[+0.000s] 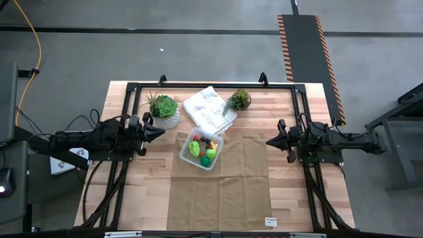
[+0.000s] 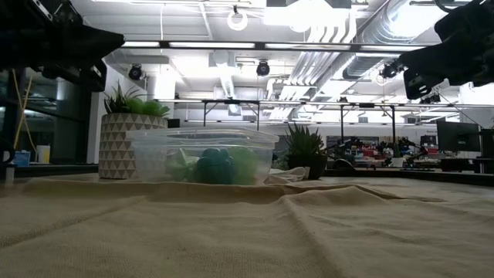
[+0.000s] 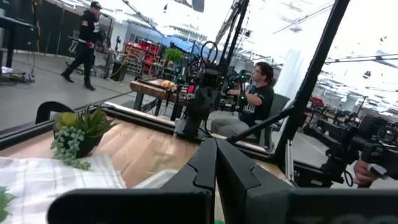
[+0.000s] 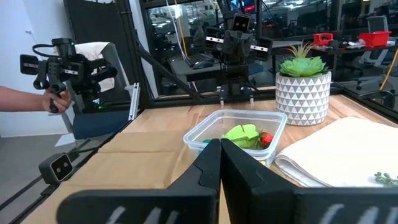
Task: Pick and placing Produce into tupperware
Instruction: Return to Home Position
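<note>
The left pincer (image 1: 160, 131) and right pincer (image 1: 269, 141) are seen closed and empty, clear of the tupperware (image 1: 219, 147); the potted plant (image 1: 164, 110) beside the left pincer could be clipped by a sideways swing.

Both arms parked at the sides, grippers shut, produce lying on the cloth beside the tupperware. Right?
No. The produce lies inside the tupperware, not on the cloth beside it; the high view shows it. The rest stands: the left gripper and the right gripper are at the sides, both shut.
</note>
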